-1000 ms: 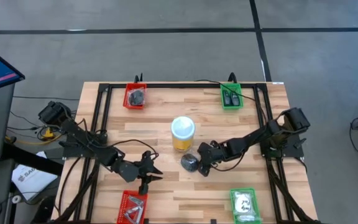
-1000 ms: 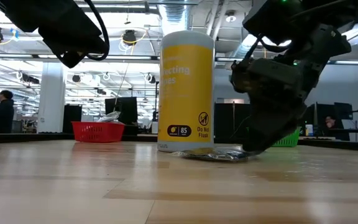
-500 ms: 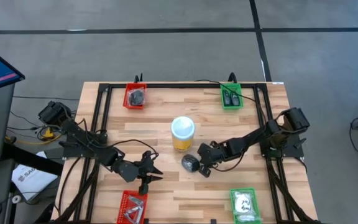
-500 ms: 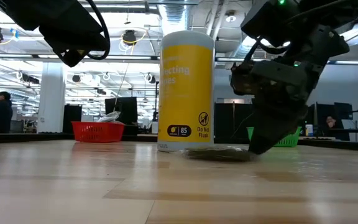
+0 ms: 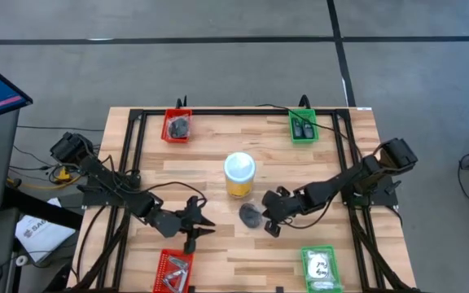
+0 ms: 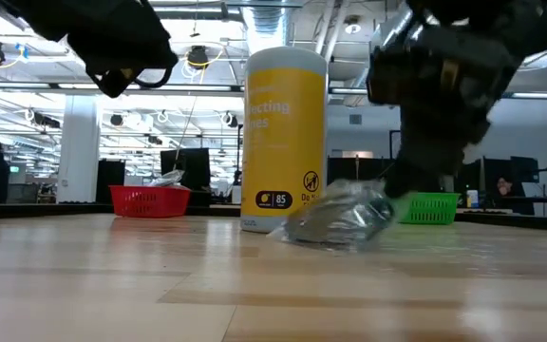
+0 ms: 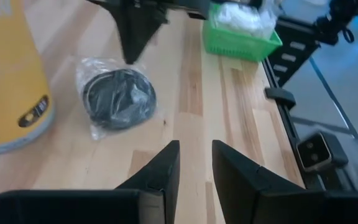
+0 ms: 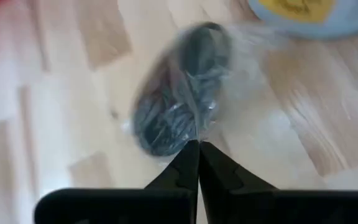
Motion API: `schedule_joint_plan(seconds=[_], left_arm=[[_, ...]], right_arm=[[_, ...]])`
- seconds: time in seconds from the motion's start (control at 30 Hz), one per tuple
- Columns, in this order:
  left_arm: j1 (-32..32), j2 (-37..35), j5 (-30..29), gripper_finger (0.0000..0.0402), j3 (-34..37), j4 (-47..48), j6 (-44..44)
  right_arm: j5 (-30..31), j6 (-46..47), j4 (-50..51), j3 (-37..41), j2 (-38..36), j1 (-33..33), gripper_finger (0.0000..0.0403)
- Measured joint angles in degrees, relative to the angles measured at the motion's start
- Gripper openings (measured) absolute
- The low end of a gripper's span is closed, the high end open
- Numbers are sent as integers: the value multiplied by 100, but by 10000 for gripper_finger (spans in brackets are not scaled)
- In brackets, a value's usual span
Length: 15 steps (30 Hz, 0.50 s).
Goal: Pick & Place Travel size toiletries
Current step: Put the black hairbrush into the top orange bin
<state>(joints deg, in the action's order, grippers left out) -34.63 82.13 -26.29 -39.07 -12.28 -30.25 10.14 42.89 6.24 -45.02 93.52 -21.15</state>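
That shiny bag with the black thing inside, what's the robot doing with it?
The right gripper has pinched shut on the edge of the clear bag with the black roundish piece, beside the yellow jar in the middle of the table. In the low view one end of the bag is tipped up off the wood. The left gripper waits, holding nothing, above the near red tray. Other small items sit in the red and green trays at the corners.

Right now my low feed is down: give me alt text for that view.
The right gripper, shut on the clear packet holding a black piece, tilts it up off the wooden table beside the yellow jar. Red tray and green tray sit behind.
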Motion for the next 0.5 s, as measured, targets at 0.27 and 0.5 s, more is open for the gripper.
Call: schedule_joint_plan(seconds=[0.27,0.5], left_arm=[[0,0,-265,86,2,-457,285],[0,0,-268,86,2,-1136,705]], right_arm=[[332,-550,44,-580,-187,-322,0],[765,-978,732,-1297,-195,-583,0]])
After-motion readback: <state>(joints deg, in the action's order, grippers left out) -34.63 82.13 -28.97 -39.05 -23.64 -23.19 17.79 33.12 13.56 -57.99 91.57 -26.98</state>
